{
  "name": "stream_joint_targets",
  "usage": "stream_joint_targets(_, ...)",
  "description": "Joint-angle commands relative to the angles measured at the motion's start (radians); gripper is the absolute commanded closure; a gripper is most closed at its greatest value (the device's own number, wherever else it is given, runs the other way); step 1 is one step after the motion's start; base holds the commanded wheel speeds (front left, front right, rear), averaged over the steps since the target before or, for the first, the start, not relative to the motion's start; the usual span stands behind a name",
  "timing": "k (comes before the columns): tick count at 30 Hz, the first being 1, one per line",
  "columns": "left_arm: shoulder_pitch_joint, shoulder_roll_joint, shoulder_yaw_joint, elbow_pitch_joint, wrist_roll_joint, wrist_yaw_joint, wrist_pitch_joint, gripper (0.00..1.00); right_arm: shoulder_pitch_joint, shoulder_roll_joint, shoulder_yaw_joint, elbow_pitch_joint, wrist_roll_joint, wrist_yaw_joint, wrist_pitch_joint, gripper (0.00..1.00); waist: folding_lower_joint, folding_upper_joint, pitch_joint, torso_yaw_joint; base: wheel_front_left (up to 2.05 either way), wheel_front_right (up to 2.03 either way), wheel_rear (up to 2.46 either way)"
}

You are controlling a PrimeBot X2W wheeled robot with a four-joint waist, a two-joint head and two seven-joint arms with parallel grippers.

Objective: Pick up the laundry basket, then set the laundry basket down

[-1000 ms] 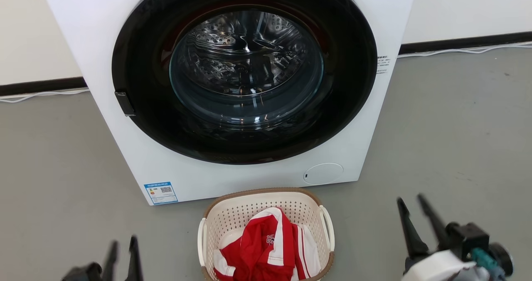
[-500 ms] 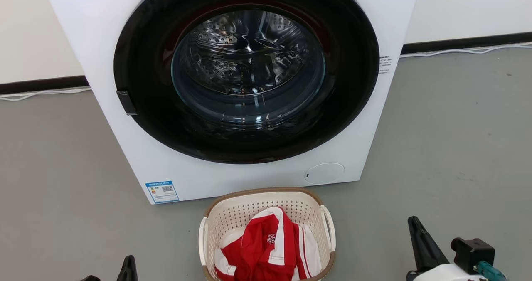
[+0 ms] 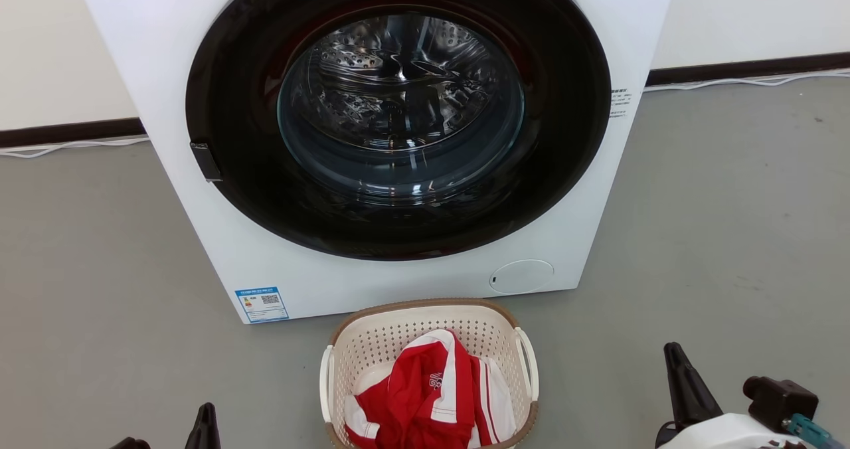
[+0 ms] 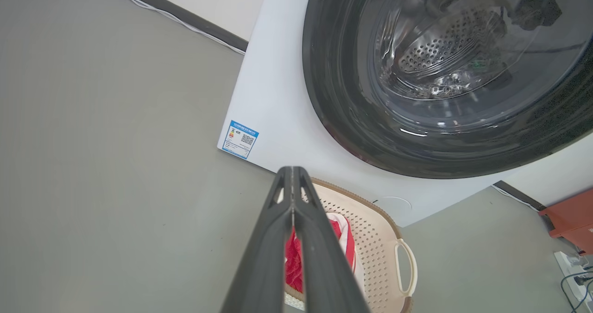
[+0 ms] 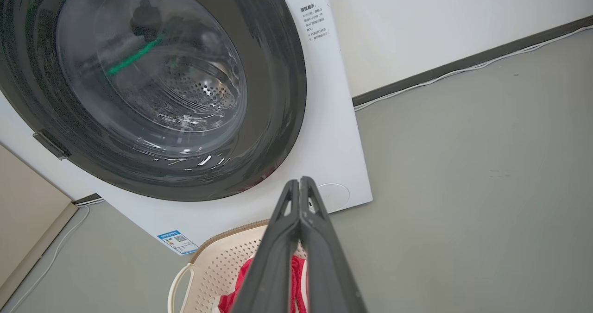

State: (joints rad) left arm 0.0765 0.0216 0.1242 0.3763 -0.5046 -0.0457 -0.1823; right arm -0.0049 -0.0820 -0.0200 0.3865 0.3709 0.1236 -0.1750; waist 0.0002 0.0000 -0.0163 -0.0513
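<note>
Laundry basket point(image 3: 392, 343): sitting upright on the grey floor point(image 3: 730, 236), just in front of the washer point(image 3: 166, 50) and below its closed round door point(image 3: 398, 123); whether it is touching the washer front is not showing.
Contents: a red and white garment point(image 3: 425, 396) is lying bunched inside.
Left gripper point(image 3: 207, 410): fingers pressing together tip to tip, holding nothing; hanging off the basket's left side, well apart from it.
Right gripper point(image 3: 673, 353): fingers likewise clenched on nothing; hanging off the basket's right side, apart from it.
Handles: the white loop handles point(image 3: 528, 369) are standing free at both sides, with no finger on them.
Step in hand: not settling. A basket on the floor between two empty, closed pincers is fitting the approach ahead of a lift, and equally the moment after it has been put back down.
Next move: not being fixed by this scene. Any grip on the basket would be calling for parted fingers at the two loops and a level, two-armed carry.
</note>
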Motion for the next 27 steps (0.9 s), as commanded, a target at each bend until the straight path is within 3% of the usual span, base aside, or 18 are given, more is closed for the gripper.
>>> stream_joint_targets(1,-0.049,0.011,0.003,-0.032,-0.036,-0.011,0.011,1.0,-0.045,-0.004,-0.002,-0.035,0.041,0.002,0.008,1.0,-0.0002,0.0,0.0,0.001,0.0,0.0,0.0)
stream_joint_targets(27,-0.084,0.015,0.0,-0.058,-0.312,-0.03,0.085,1.0,-0.06,0.005,-0.026,-0.063,0.35,0.003,0.081,1.0,-0.0002,0.0,0.005,0.014,0.0,0.0,0.0)
